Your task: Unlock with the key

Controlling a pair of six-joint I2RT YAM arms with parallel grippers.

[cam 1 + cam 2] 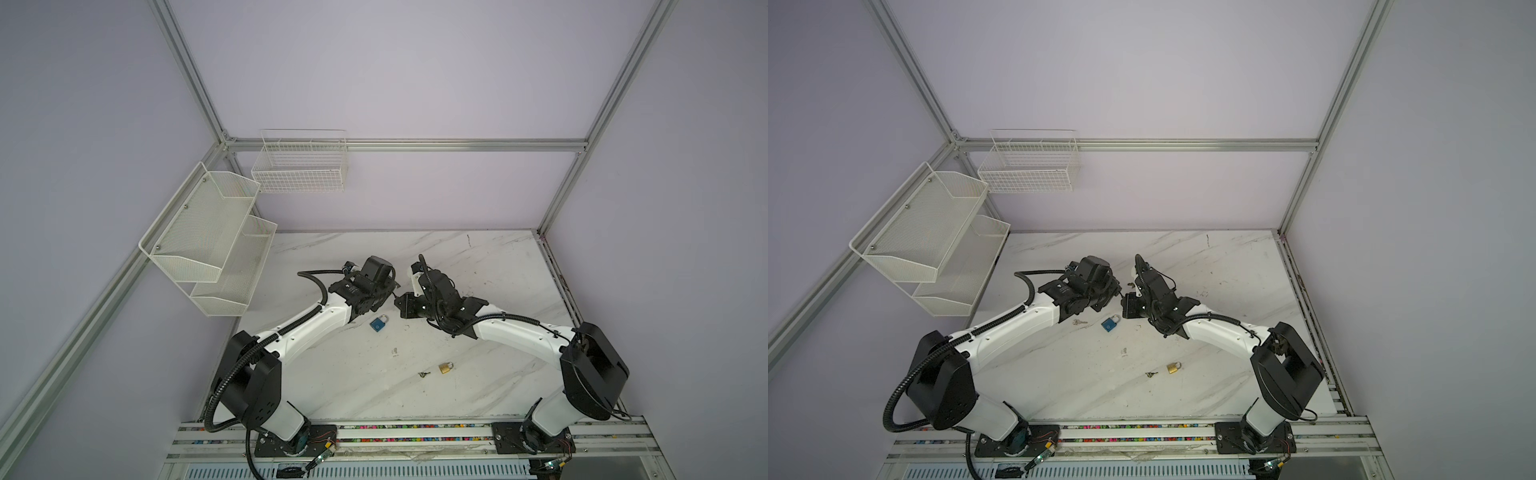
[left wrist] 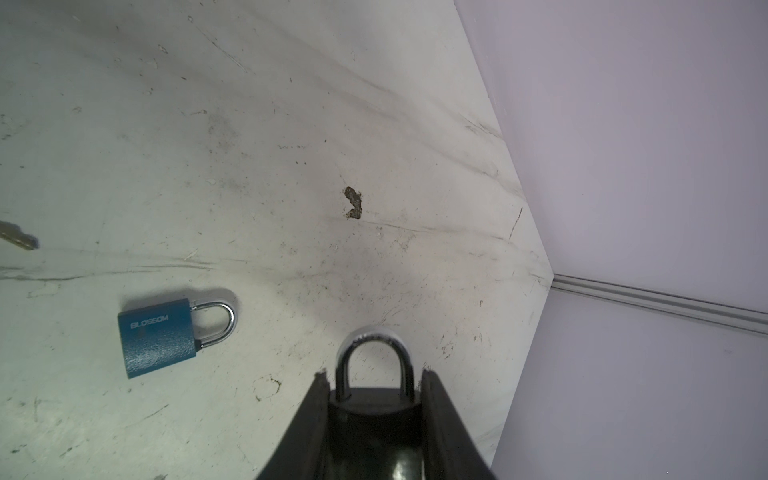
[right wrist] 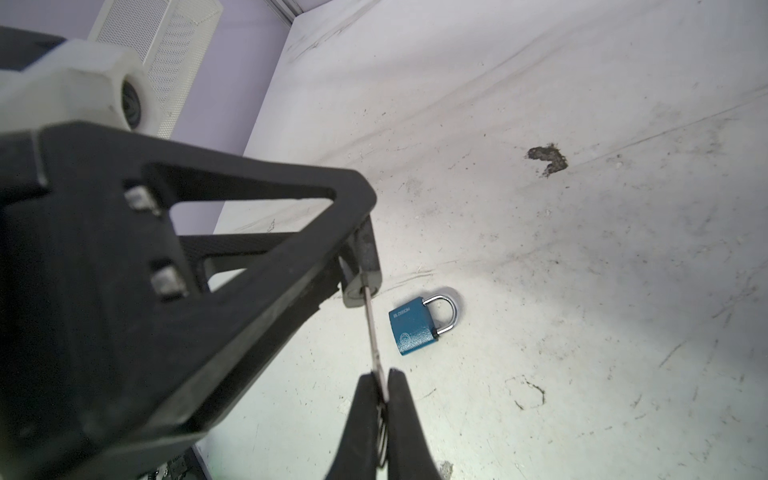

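Gripping dark padlock (image 2: 374, 415) in left gripper (image 2: 375, 372), curved steel shackle (image 2: 376, 336) pointing away from wrist; pinching thin flat key (image 3: 371, 328) in right gripper (image 3: 382, 374), long axis running into padlock's underside; meeting mid-frame in both top views.

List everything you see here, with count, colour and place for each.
dark padlock: one, dark grey, clamped in left gripper
held key: one, silver, tip at dark padlock's base
blue padlock: one, blue, flat on table between arms
brass padlock: one, gold, table front
small keys: count unclear, dark, beside brass padlock
loose key: one, gold, on table by left forearm
mesh shelf: one, white, left wall
wire basket: one, white, back wall
table: one, white marble, underneath
left gripper: one, black, shut on dark padlock
right gripper: one, black, shut on held key
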